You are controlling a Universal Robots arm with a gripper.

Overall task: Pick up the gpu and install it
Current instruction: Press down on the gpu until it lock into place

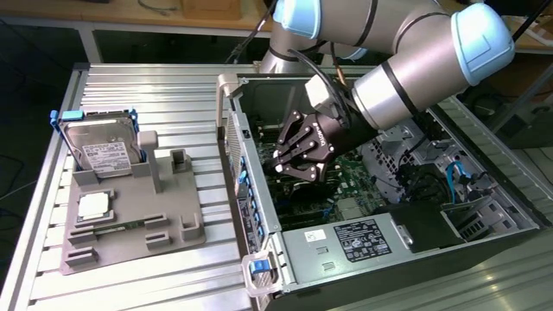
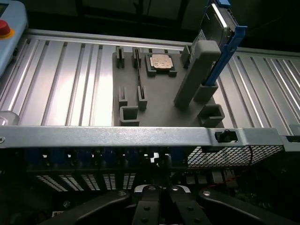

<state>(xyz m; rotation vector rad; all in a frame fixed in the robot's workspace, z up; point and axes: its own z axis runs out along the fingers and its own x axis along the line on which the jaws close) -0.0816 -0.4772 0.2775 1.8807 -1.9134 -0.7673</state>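
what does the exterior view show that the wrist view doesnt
Exterior view alone: the robot arm, the open computer case's motherboard and power supply, with the gripper shut, low inside the case. Wrist view alone: a red button beside the ribbed table. Both: the grey holder tray, the hard drive and the gripper.

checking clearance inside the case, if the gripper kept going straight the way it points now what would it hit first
The gripper is shut and points down into the open computer case. Going straight on, it would most likely meet the green motherboard right beneath its fingertips. Whether it holds the gpu, and how much gap is left, I cannot tell.
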